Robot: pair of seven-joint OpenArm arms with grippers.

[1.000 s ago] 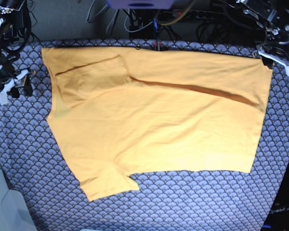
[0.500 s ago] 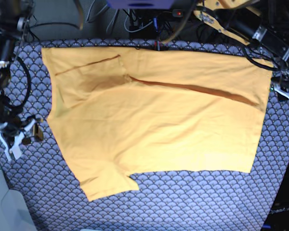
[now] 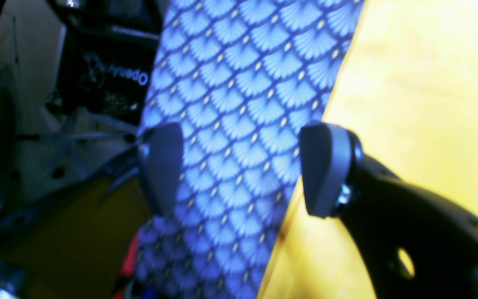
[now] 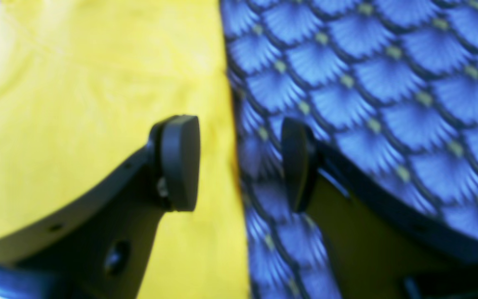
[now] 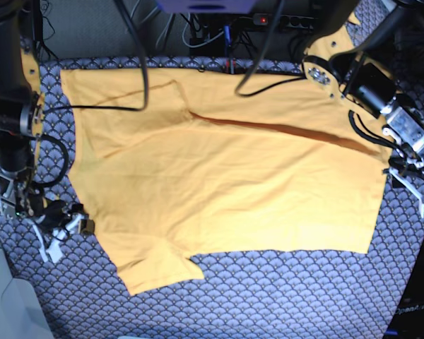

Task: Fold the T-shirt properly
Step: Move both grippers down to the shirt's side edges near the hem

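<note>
Yellow-orange cotton of the plain short-sleeved T-shirt (image 5: pixel 226 176) is lying on the blue-grey scallop-patterned cloth (image 5: pixel 283 296), where the right gripper (image 4: pixel 239 166) and left gripper (image 3: pixel 239 170), both gaping empty at its edges, are risking pinching the cloth too.

Parted right pincer (image 4: pixel 241 164) astride the T-shirt (image 4: pixel 98 104) edge, over scallop-patterned cloth (image 4: pixel 367 83).

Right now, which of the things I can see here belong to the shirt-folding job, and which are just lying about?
Part of the job:
- T-shirt, spread flat
- left gripper, open at its edge
- right gripper, open at the other edge

Just there:
- scallop-patterned cloth underneath
- cables behind the table
</note>
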